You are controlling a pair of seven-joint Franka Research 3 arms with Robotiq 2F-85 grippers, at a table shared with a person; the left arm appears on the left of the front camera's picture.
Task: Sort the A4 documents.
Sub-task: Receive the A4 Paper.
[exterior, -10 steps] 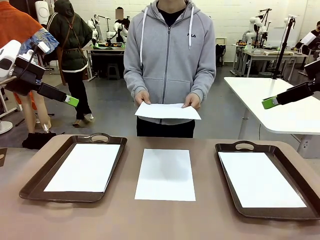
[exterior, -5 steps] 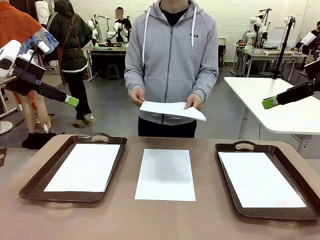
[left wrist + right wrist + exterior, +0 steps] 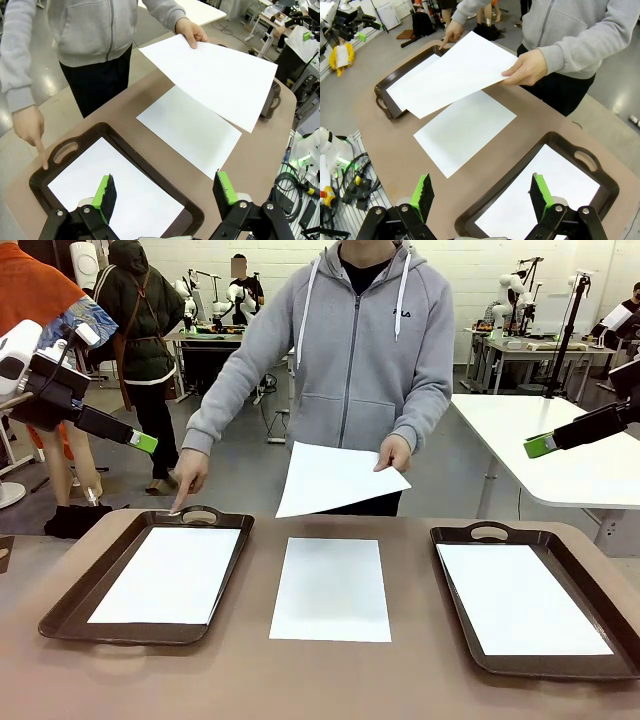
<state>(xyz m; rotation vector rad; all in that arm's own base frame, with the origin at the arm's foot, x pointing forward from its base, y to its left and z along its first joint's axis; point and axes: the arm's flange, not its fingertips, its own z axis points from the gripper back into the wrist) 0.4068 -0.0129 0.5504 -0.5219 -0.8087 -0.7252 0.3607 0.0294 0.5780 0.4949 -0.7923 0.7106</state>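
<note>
Plainly the A4 documents [image 3: 331, 588] are light, limp and slick: one lies flat on the table [image 3: 330, 685] between the trays, one fills the left tray [image 3: 85, 590], one the right tray [image 3: 550, 666], and a held sheet [image 3: 335, 478] sags from the person's hand [image 3: 393, 453] while the pointing hand [image 3: 188, 475] indicates the left tray. A flat sheet offers nothing to pinch, so I judge a free corner or overhanging edge best — gently, since it creases and slides on the smooth brown top. Left gripper [image 3: 165, 187] and right gripper [image 3: 481, 190] hang with jaws fully spread, holding nothing — beyond is a busy lab with white benches
</note>
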